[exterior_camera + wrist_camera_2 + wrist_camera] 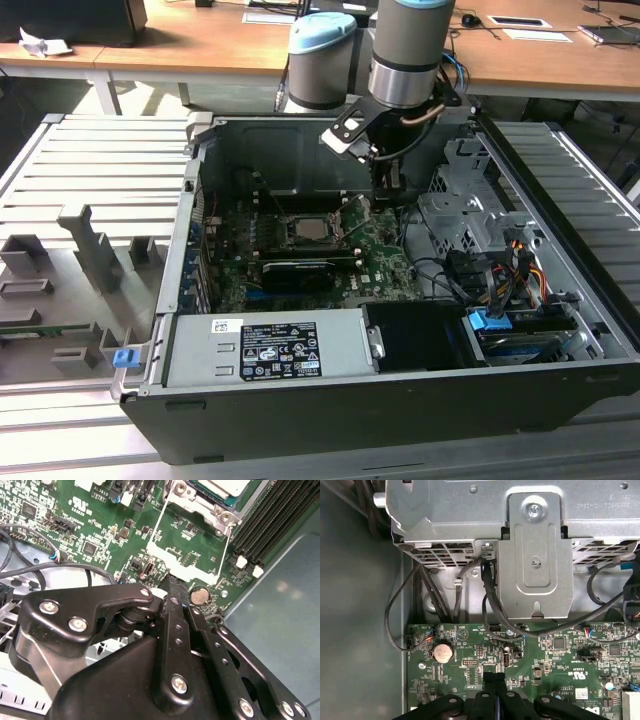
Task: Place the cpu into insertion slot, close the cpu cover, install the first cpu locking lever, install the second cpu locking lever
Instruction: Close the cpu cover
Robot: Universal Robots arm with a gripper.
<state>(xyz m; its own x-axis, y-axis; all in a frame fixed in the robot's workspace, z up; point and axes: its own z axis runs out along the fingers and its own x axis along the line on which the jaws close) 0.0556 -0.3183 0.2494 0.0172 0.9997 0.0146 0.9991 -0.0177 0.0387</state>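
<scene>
The cpu [308, 228] lies silver-grey in the insertion slot [288, 240] at the middle of the green board; a corner of it appears in the second wrist view [220, 485]. The cpu cover [192, 497] is a silver frame swung open off the chip. It slants up from the slot's right side toward my gripper [385, 195]. In both wrist views my gripper [169, 580] [494, 676] is shut with nothing between its fingers. It hovers just above the board near a coin battery [200, 596], apart from the slot on the exterior view's right.
A long black card [297, 272] lies in front of the slot. Black memory slots [270, 525] run beside the socket. A grey metal drive cage [535, 555] with loose black cables [490, 605] stands close to the gripper. A power supply [270, 348] fills the case's front.
</scene>
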